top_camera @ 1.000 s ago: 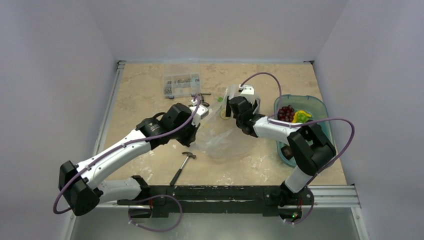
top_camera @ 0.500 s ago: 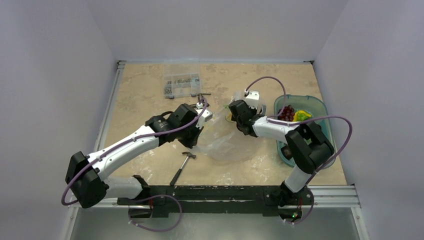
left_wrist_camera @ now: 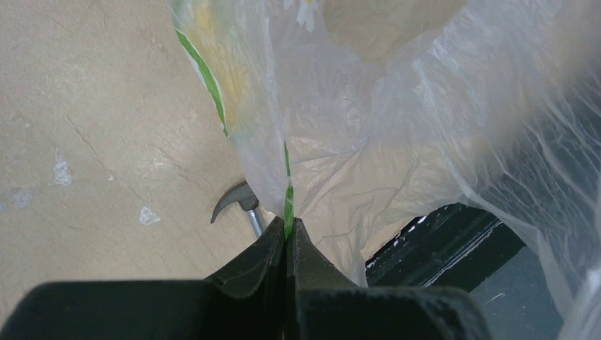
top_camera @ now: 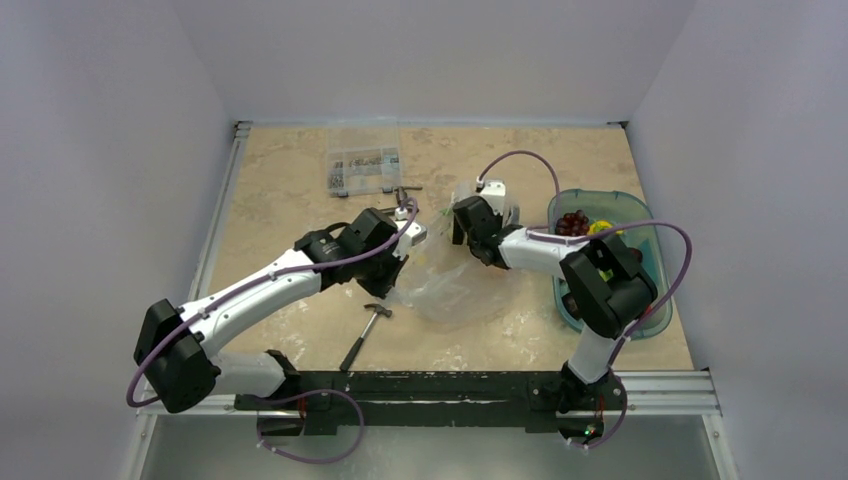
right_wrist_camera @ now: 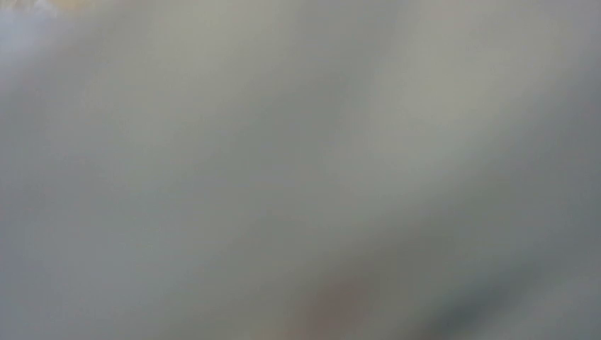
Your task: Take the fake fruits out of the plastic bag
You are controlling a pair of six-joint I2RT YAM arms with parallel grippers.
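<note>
The plastic bag (top_camera: pixel 450 290) lies crumpled mid-table, its mouth lifted between my two grippers. My left gripper (top_camera: pixel 415 232) is shut on the bag's green-striped edge (left_wrist_camera: pixel 288 202), with thin film (left_wrist_camera: pixel 368 142) spreading up and right from the fingertips (left_wrist_camera: pixel 288 225). My right gripper (top_camera: pixel 480 215) is at the bag's upper right rim, its fingers spread. Film against that wrist's lens leaves only grey blur there. No fake fruits show inside the bag. Dark purple grapes (top_camera: pixel 572 222) and a yellow fruit (top_camera: pixel 598 230) lie in the teal bin (top_camera: pixel 640 215).
A small hammer (top_camera: pixel 365 325) lies near the front, left of the bag, and its head (left_wrist_camera: pixel 237 202) shows just beyond my left fingers. A clear box of small parts (top_camera: pixel 362 170) stands at the back. The black base rail (top_camera: pixel 440 385) runs along the near edge.
My left gripper has carried the bag's edge down. My right gripper has shifted a little lower at the bag's rim.
</note>
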